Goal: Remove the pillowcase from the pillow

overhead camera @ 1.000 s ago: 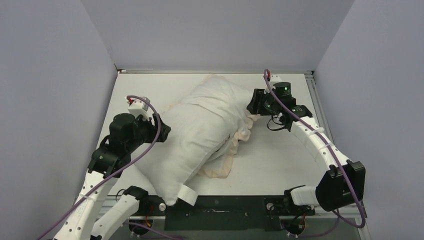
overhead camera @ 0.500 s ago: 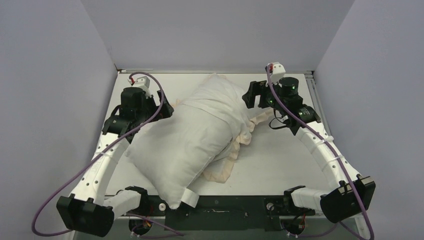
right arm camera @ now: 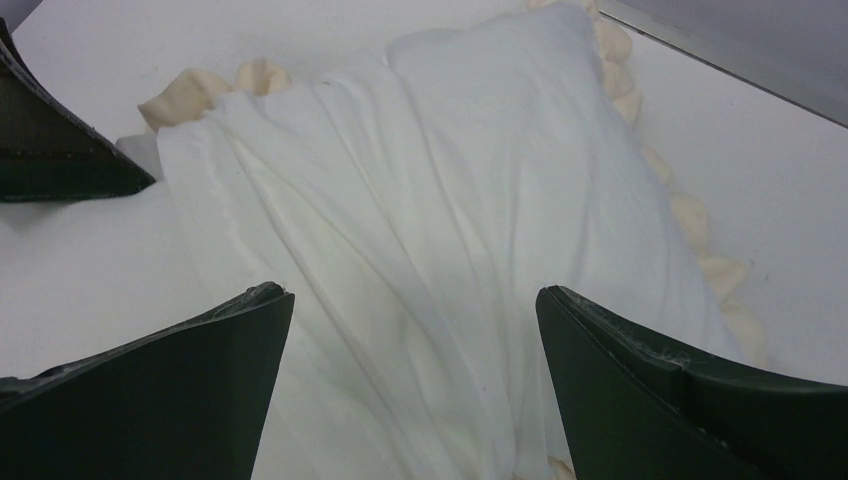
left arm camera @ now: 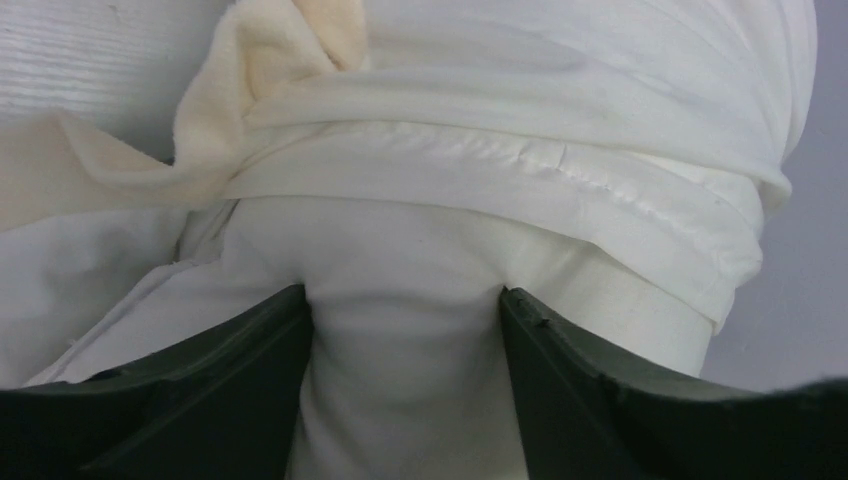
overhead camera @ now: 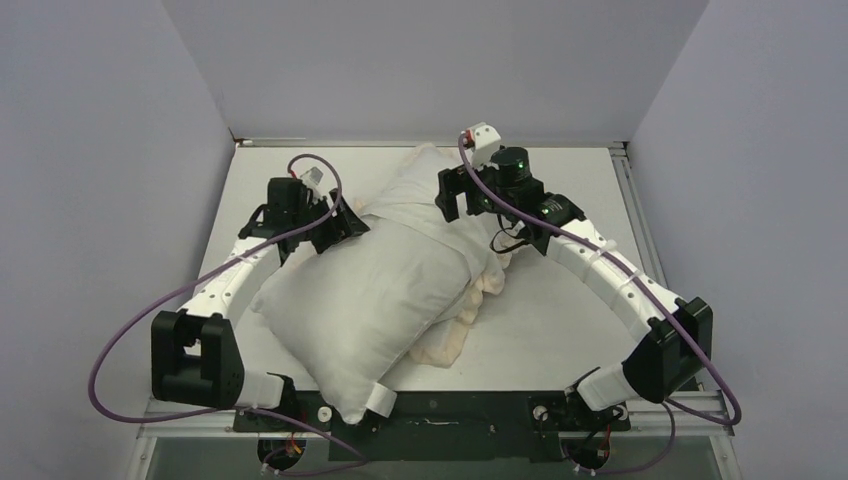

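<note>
Pillowcase [right arm camera: 430,230], judged limp and light, is best taken at 12 o'clock by the wide right tool [right arm camera: 412,292]. Soft pillow [left arm camera: 400,240] is not yet clamped in the left tool [left arm camera: 402,295].

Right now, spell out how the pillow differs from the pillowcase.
The pillow is plump and plain white; the pillowcase is limp and wrinkled, with a cream frill. The pillow lies mostly uncovered; the pillowcase is bunched over only its far end. Both are white fabric.
</note>
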Controlling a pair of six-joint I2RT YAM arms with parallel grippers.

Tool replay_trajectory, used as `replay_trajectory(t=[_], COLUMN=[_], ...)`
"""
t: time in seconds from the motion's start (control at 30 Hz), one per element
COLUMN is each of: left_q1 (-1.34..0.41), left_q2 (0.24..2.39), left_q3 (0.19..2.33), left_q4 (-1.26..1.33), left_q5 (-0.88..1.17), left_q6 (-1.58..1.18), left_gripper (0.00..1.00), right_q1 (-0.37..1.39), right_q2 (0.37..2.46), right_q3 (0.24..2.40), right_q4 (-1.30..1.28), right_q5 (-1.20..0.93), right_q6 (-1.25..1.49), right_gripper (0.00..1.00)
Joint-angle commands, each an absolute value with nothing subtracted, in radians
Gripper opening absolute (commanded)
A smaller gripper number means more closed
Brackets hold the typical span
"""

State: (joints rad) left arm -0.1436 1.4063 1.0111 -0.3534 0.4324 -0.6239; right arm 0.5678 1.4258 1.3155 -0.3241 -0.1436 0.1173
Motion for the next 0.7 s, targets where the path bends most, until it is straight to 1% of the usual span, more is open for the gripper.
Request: replay_trajectory(t=[0.0, 0.07, 0.1, 0.13, 0.2, 0.23, 0.33, 0.53, 0.67], left_q1=[-0.235, -0.27, -0.29, -0.311, -0.35, -0.369, -0.408, -0.451, -0.462], left_q2=[1.298, 1.259, 1.242, 1.223, 1.192, 1.178, 1.127, 1.059, 1.037], left_q3=[0.954, 0.919, 0.905, 0.893, 0.876, 0.868, 0.843, 0.831, 0.819], left_q4=[-0.319, -0.318, -0.317, -0.314, -0.311, -0.308, -0.298, -0.305, -0.301], left_q5=[0.441, 0.402, 0.378, 0.35, 0.293, 0.272, 0.221, 0.148, 0.131], left_q6=[-0.605, -0.6, -0.597, -0.595, -0.588, -0.587, -0.59, -0.587, -0.59], left_gripper=[0.57, 0.47, 0.42, 0.36, 0.25, 0.17, 0.0, 0.0, 0.0], right_q1=[0.591, 0.616, 0.628, 0.64, 0.661, 0.671, 0.71, 0.778, 0.798], right_q2=[1.493, 1.548, 1.572, 1.597, 1.654, 1.685, 1.778, 1.932, 1.978], right_q3=[1.469, 1.53, 1.56, 1.59, 1.653, 1.688, 1.796, 1.953, 1.93], right_q4=[-0.308, -0.339, -0.355, -0.373, -0.413, -0.435, -0.507, -0.61, -0.582], right_q5=[-0.134, -0.14, -0.137, -0.136, -0.15, -0.157, -0.168, -0.184, -0.198], right_q6=[0.088, 0.062, 0.05, 0.042, 0.032, 0.025, -0.014, -0.099, -0.122], right_gripper=[0.98, 1.0, 0.96, 0.95, 0.95, 0.95, 0.95, 0.94, 0.94])
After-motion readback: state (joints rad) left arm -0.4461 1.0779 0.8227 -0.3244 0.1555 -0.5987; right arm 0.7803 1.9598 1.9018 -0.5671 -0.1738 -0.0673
